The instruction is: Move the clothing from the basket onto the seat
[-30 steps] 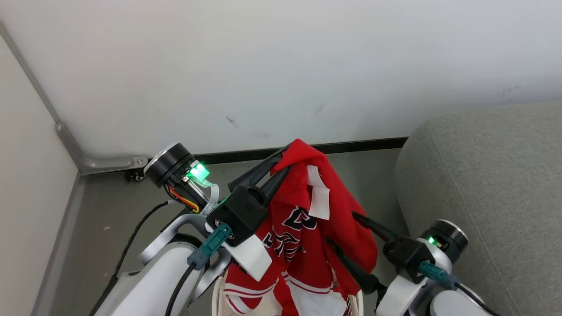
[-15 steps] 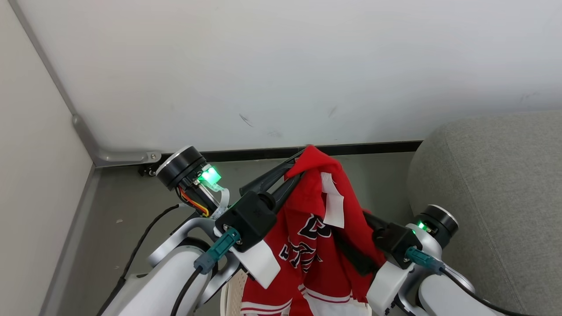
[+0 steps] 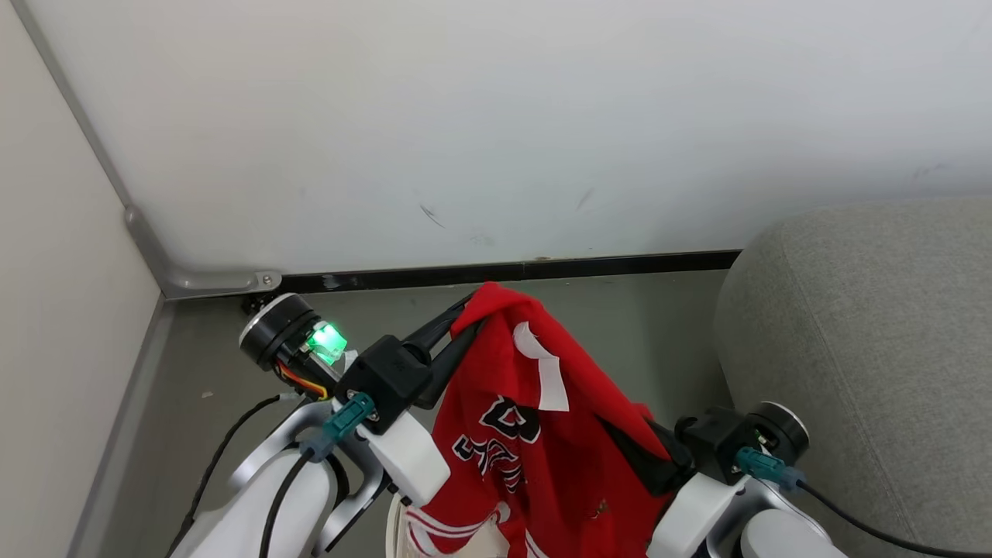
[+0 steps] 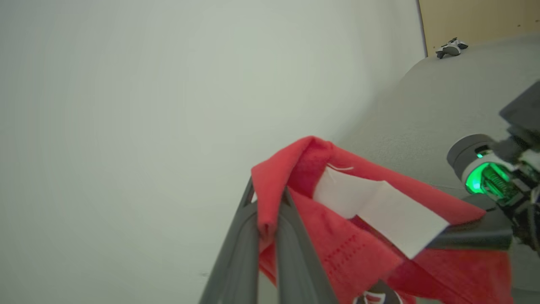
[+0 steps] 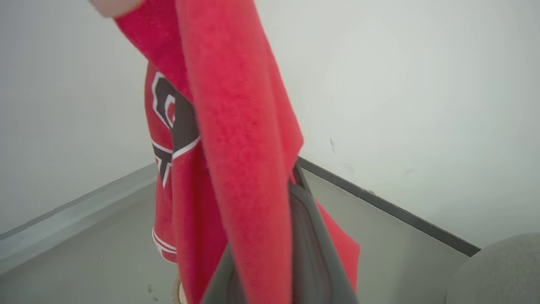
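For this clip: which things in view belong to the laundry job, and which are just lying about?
Job: red clothing, gripped by left claw and right claw; basket rim below; grey seat.
Lying about: black skirting, metal corner rail, small grey gadget by the seat's far edge.

I am facing a white wall [image 3: 496, 116] stretching across the top of the frame (dark scuffs [image 3: 430, 215] are marking it low down). A black baseboard [image 3: 620, 263] is running along its foot, grey floor [image 3: 217, 349] is lying below, and a cream side wall [image 3: 54, 310] is rising at left.
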Robot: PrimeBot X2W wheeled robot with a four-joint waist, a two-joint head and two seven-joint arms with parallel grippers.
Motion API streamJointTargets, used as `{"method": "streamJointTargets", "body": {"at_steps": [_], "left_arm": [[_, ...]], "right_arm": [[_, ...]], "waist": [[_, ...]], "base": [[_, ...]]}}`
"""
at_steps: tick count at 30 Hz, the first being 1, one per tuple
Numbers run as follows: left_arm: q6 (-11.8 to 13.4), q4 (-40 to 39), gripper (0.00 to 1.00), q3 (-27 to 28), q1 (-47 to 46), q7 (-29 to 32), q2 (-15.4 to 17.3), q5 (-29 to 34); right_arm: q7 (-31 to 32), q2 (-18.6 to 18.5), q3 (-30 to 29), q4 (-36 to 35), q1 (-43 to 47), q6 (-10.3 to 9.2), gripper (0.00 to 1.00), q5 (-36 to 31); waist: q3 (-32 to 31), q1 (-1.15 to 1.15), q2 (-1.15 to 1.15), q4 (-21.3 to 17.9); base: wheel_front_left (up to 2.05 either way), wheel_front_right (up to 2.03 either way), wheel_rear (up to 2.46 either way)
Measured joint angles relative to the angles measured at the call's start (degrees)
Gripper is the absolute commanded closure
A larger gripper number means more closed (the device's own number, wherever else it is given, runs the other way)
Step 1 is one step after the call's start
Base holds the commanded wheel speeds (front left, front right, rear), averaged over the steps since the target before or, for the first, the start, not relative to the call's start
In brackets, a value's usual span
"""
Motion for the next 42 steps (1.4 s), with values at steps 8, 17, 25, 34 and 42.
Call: {"method": "streamJointTargets", "body": {"at_steps": [8, 17, 25, 34, 42], "left_arm": [[1.1, 2.5, 1.00, 1.4, 3.2, -0.4, -0.6, -2.3], [1.9, 4.7, 0.15, 1.9, 5.8, -1.9, -3.2, -5.0], [2.1, 4.7, 0.00, 2.1, 5.8, -2.6, -3.7, -6.4], [1.9, 4.1, 0.00, 1.5, 5.8, -3.5, -4.7, -7.8], [1.5, 3.6, 0.00, -0.2, 6.8, -3.8, -5.4, -8.9]], "right_arm": [[0.0, 0.4, -0.8, -1.7, 2.5, 0.00, 1.00, 6.1], [-0.1, 0.0, -3.7, -4.6, 3.0, 0.00, 1.00, 10.8], [-0.1, -2.1, -7.2, -5.8, 2.1, 0.00, 1.00, 12.0], [0.0, -5.0, -11.6, -5.8, 1.8, 0.00, 1.00, 12.2], [0.6, -6.4, -13.7, -6.2, 1.9, 0.00, 1.00, 12.2]], "waist": [[-0.3, 0.00, 0.00, -1.3], [-0.6, 0.00, 0.00, -2.4], [-0.6, 0.00, 0.00, -2.4], [-0.4, 0.00, 0.00, -2.9], [-0.1, 0.00, 0.00, -3.9]], "base": [[0.00, 0.00, 0.00], [0.00, 0.00, 0.00], [0.00, 0.00, 0.00], [0.00, 0.00, 0.00], [0.00, 0.00, 0.00]]}}
